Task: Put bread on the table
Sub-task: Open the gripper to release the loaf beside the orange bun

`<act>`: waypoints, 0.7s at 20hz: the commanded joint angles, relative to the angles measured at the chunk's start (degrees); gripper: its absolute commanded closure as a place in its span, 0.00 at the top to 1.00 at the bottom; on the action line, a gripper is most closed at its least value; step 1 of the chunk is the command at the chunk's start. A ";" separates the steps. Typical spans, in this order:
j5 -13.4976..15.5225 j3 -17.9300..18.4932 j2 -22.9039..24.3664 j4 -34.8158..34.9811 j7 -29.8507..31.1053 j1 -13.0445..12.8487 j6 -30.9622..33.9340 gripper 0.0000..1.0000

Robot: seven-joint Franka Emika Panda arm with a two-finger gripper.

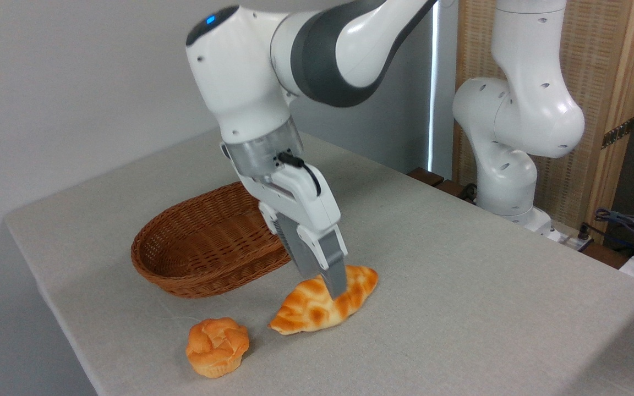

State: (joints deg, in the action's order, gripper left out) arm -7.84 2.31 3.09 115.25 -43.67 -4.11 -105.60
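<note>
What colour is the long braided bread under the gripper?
Golden-yellow with browned orange patches, the bread shows best in the fixed camera view.

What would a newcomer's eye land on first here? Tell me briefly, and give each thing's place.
First, the white robot arm's pincer, reaching down mid-table with its fingers open above the long golden-yellow braided loaf, which lies on the light grey-beige cloth-topped table. Behind and to the left of it stands the brown oval wicker basket. In front, near the table's edge, sits the small round orange knotted bun.
</note>
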 commanded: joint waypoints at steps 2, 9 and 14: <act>9.85 0.85 0.95 -5.20 4.20 -0.63 0.92 1.00; 14.52 0.94 0.07 -15.57 4.38 -0.46 1.09 1.00; 14.88 -3.28 -2.04 -22.79 4.29 3.14 9.09 1.00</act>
State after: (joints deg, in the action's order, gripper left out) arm 6.44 1.84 3.48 97.02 -40.03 -3.23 -100.58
